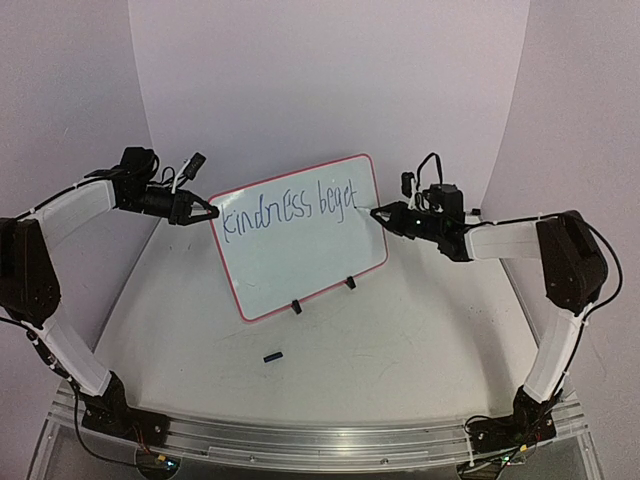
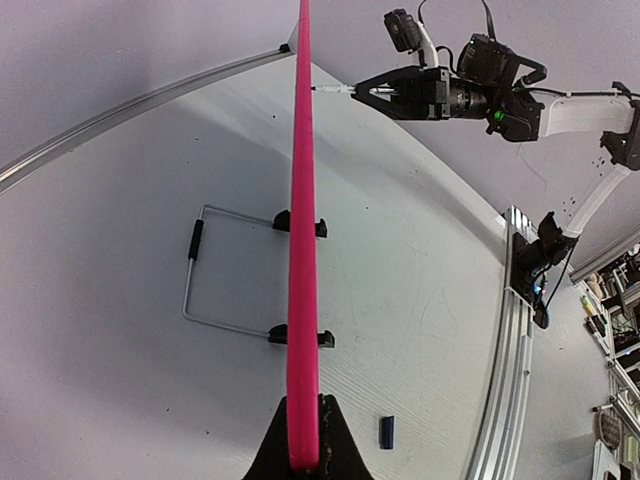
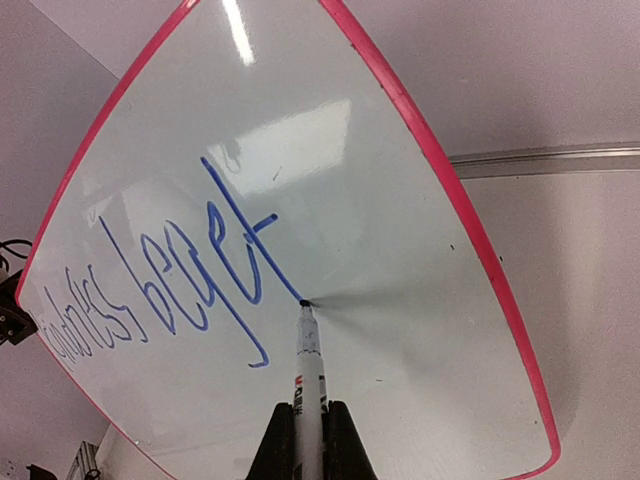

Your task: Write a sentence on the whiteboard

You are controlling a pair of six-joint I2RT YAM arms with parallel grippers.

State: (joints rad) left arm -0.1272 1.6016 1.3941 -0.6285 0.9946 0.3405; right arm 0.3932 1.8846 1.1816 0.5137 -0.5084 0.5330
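The whiteboard (image 1: 300,268), white with a red rim, stands tilted on two black feet mid-table. The sentence (image 1: 285,208) in blue reads "kindness beget" along its top. My left gripper (image 1: 208,213) is shut on the board's left edge; in the left wrist view the red rim (image 2: 303,200) runs edge-on between its fingers (image 2: 303,402). My right gripper (image 1: 385,214) is shut on a white marker pen (image 3: 309,365). The pen's tip touches the whiteboard (image 3: 420,330) at the end of the "t" stroke in the sentence (image 3: 170,285). The right gripper (image 3: 309,408) sits at the bottom of its own view.
A small dark-blue marker cap (image 1: 272,356) lies on the table in front of the board, also in the left wrist view as the cap (image 2: 387,432). A wire stand (image 2: 205,270) props the board from behind. An aluminium rail (image 1: 320,435) runs along the near edge.
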